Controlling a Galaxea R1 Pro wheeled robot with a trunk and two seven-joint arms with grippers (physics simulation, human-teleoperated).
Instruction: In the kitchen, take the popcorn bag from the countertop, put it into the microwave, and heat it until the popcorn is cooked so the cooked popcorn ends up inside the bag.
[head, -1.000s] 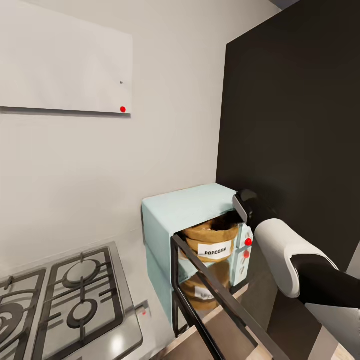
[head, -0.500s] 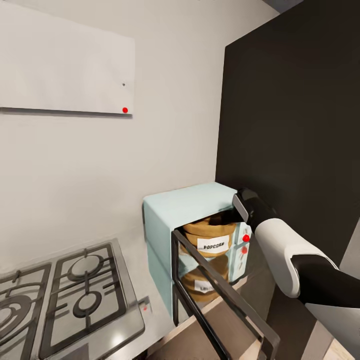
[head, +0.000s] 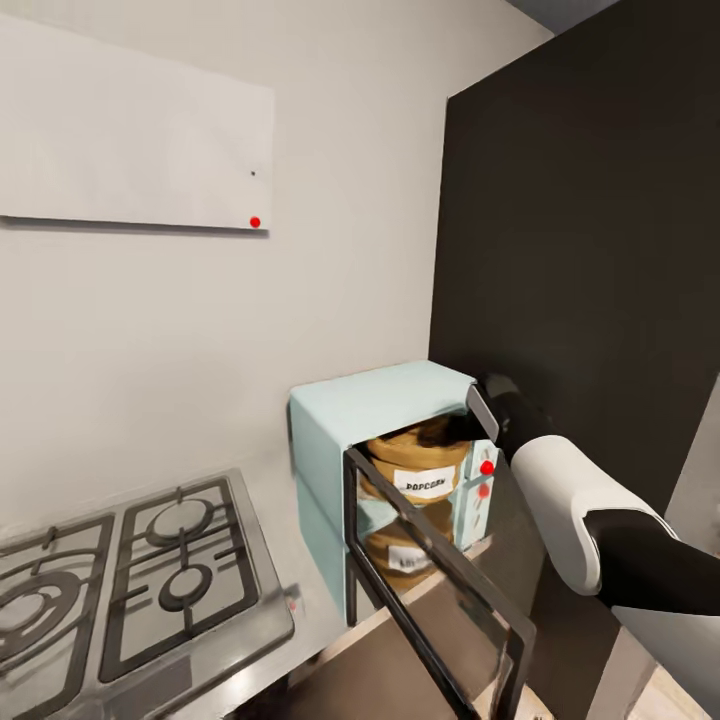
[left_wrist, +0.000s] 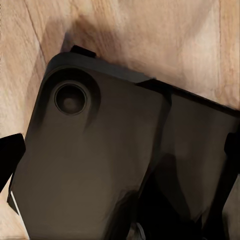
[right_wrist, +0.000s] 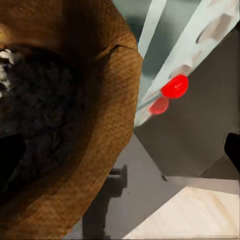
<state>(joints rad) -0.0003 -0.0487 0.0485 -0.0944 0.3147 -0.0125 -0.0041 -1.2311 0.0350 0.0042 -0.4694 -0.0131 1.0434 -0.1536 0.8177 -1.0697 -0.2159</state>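
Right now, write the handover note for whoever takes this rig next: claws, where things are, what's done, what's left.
Right claw: at the microwave mouth by the popcorn bag; whether it grips cannot be told. The right wrist view looks closely at the bag's rolled rim.
Left claw: fingertips at the edges of the left wrist view, apart, nothing between them; it faces the robot's dark base over wood floor.
Bag sits inside the microwave; the glass door stands open.
Done: bag off the countertop and in.
Left: withdraw the right arm, shut the door, start heating with the red knobs.
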